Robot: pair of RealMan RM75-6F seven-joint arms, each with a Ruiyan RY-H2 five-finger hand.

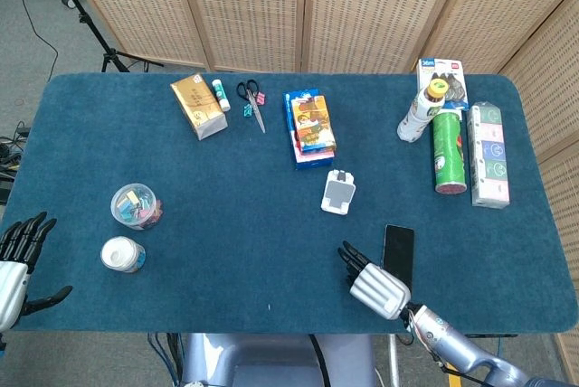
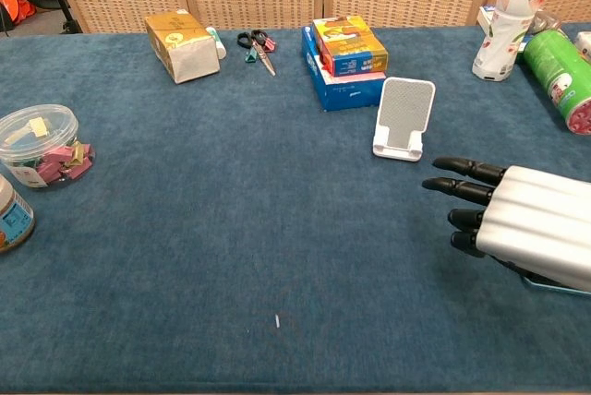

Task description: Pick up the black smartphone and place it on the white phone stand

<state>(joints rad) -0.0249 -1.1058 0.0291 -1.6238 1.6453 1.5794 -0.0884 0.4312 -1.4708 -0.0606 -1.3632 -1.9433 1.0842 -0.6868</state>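
Head view: phone (image 1: 398, 259) flat on tabletop (image 1: 253, 224), at 5 o'clock from stand (image 1: 339, 193). Right hand (image 1: 369, 280) beside its left edge, fingers extended, holding nothing. Left hand (image 1: 18, 256) idle, spread. Chest view: right hand (image 2: 517, 220) hides phone, likely lining up for an edge grasp.

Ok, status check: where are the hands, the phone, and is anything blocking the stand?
Right hand open, beside black smartphone. Left hand open at table edge. Phone flat, not lifted. White phone stand unobstructed.

Your right hand (image 2: 517, 220) shows a ribbed silver-white back with black fingers (image 2: 466, 170); your left hand (image 1: 16, 260) matches, silver shell, black fingers.
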